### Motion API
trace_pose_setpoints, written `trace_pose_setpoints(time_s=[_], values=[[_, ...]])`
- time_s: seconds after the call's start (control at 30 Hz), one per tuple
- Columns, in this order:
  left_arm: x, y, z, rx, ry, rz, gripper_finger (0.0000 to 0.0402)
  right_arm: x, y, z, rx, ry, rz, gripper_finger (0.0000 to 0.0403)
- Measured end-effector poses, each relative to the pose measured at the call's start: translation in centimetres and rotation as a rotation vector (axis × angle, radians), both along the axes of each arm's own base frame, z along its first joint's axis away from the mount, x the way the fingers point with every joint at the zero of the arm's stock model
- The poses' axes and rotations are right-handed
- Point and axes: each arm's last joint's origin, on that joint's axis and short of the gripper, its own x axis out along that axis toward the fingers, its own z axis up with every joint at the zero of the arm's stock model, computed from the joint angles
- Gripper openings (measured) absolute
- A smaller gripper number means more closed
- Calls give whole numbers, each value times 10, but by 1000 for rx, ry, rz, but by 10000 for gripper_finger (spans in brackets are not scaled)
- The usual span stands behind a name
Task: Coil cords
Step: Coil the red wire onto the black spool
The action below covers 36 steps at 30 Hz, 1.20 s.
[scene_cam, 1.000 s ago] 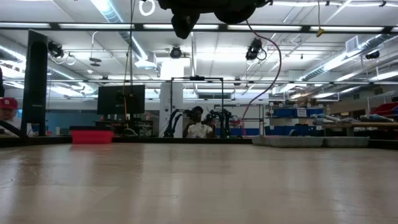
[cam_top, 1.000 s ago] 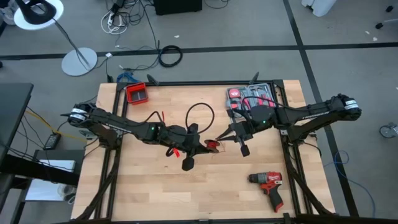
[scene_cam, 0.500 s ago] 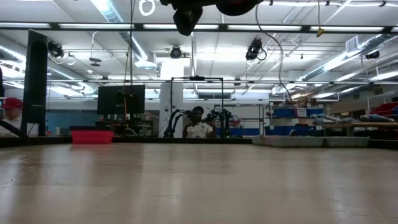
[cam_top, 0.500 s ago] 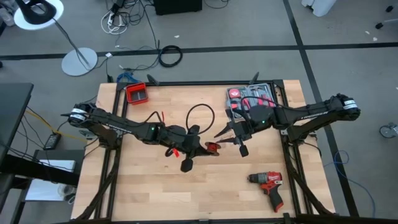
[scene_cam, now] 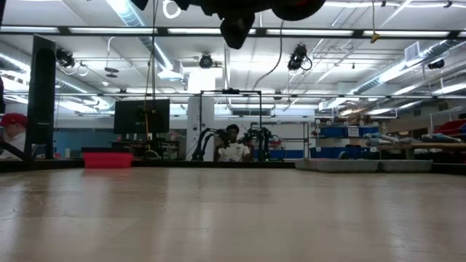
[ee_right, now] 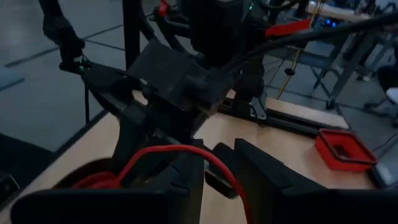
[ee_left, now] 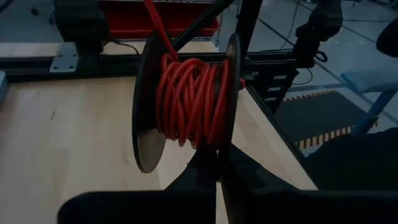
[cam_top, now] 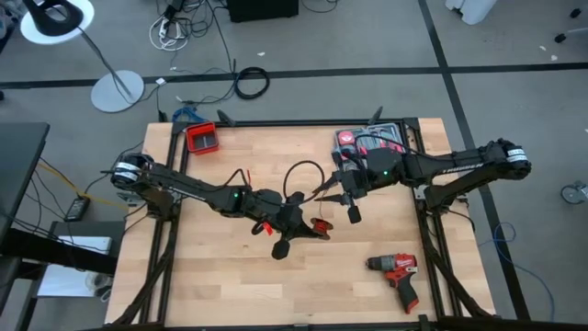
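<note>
A small black spool (ee_left: 186,99) wound with red cord (ee_left: 189,102) hangs over the middle of the table, with my left gripper (cam_top: 308,225) shut on it. In the high view the spool (cam_top: 320,227) shows as a red spot. A black cord loop (cam_top: 305,171) rises behind it, and a thin wire with a red clip (cam_top: 241,173) trails to the left. My right gripper (cam_top: 336,195) is open just beyond the spool, toward the table's right. A strand of red cord (ee_right: 214,158) runs through the gap between its fingers; whether it touches them I cannot tell. My left gripper pinches the spool at its lower rim (ee_left: 219,149) between its two fingers, which come nearly level from the table's left. The fingers themselves hide the exact spot. The spool is lifted clear of the table, its discs on edge, with red cord leading up off it (ee_left: 155,18).
A red drill (cam_top: 397,274) lies near the table's front right. A red bin (cam_top: 201,138) stands at the far left and an open tool case (cam_top: 372,142) at the far right. Bare wood spreads along the near edge (cam_top: 239,285). A person (scene_cam: 233,149) sits far behind the table.
My left gripper has carried the spool a little toward the table's right and near edge and slightly down, tipping as it went. My right gripper has opened, staying in about the same place. The black loop has shifted rightward with the spool.
</note>
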Motion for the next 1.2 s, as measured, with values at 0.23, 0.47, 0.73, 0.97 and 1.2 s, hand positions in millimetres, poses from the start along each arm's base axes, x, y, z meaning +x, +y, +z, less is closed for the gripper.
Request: trace_pose_setpoints(time_s=[0.23, 0.47, 0.73, 0.97, 1.2], values=[[1, -1, 3, 123, -81, -67, 10, 11, 5, -14, 100, 84, -3, 88], [1, -1, 9, 193, -162, -113, 10, 10, 9, -15, 196, 115, -11, 87], [2, 1, 9, 241, -165, -62, 10, 10, 9, -17, 290, 151, -12, 85], [5, 4, 14, 270, -96, -23, 10, 8, 1, -23, 379, 243, -57, 84], [11, 11, 41, 325, -73, -93, 10, 9, -11, -15, 437, 241, 8, 84]])
